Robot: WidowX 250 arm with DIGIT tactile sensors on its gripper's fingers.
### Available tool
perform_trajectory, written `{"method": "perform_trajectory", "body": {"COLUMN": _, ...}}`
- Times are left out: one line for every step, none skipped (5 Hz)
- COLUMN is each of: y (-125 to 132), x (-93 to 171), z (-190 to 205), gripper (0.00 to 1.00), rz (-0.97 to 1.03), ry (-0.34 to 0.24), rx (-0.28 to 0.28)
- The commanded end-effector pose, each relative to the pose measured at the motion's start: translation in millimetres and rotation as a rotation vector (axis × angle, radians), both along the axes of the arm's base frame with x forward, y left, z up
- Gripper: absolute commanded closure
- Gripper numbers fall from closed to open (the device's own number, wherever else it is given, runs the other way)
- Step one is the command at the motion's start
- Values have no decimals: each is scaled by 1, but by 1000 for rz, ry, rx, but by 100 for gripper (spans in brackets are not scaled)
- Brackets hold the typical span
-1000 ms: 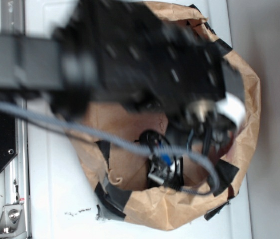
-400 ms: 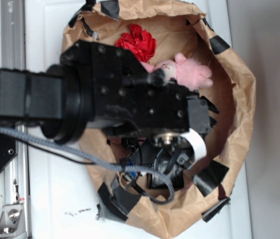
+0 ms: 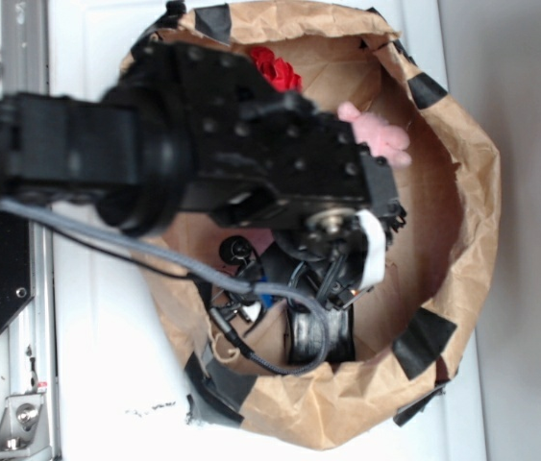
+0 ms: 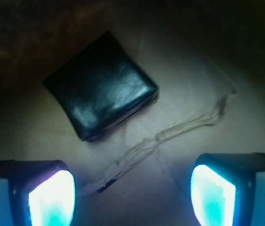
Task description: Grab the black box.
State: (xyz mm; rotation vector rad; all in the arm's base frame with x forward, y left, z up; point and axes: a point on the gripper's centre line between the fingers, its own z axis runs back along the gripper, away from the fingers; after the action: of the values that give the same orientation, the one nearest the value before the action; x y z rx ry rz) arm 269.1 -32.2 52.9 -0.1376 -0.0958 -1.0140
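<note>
Now swung upward across the brown paper bag (image 3: 462, 202) compared with a moment ago, hiding most of the red flower (image 3: 275, 67) and all but the pink bunny (image 3: 378, 136) tip. Black box (image 4: 101, 85) in sight from the exterior camera, partly covered by the cable; plain from the wrist, lying flat on the bag floor, tilted, glossy. Gripper (image 4: 132, 188) spread wide, fingers (image 4: 52, 197) glowing blue, hanging clear of the box, touching nothing. Pale crease running across the paper just beside the box.
</note>
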Motion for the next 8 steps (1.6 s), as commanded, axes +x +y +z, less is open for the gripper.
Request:
{"method": "perform_trajectory", "body": {"y": -19, "x": -25, "z": 11, "gripper": 0, "rz": -178, "ry": -101, "rx": -20}}
{"method": "perform_trajectory", "body": {"y": -31, "x": -29, "z": 4, "gripper": 0, "rz": -197, "ry": -150, "rx": -39}}
{"method": "perform_trajectory", "body": {"y": -42, "x": -24, "z": 4, "gripper": 0, "rz": -189, "ry": -165, "rx": -57}}
{"method": "perform_trajectory", "body": {"y": -45, "x": -12, "z": 11, "gripper": 0, "rz": -135, "ry": -160, "rx": -74}}
{"method": "perform_trajectory", "body": {"y": -50, "x": 0, "z": 25, "gripper": 0, "rz": -105, "ry": -121, "rx": -104}}
{"method": "perform_trajectory", "body": {"y": -55, "x": 4, "z": 34, "gripper": 0, "rz": -112, "ry": -99, "rx": -109}}
{"method": "perform_trajectory", "body": {"y": -59, "x": 0, "z": 27, "gripper": 0, "rz": -155, "ry": -109, "rx": -88}}
{"method": "perform_trajectory", "body": {"y": -58, "x": -1, "z": 18, "gripper": 0, "rz": -173, "ry": -116, "rx": -85}}
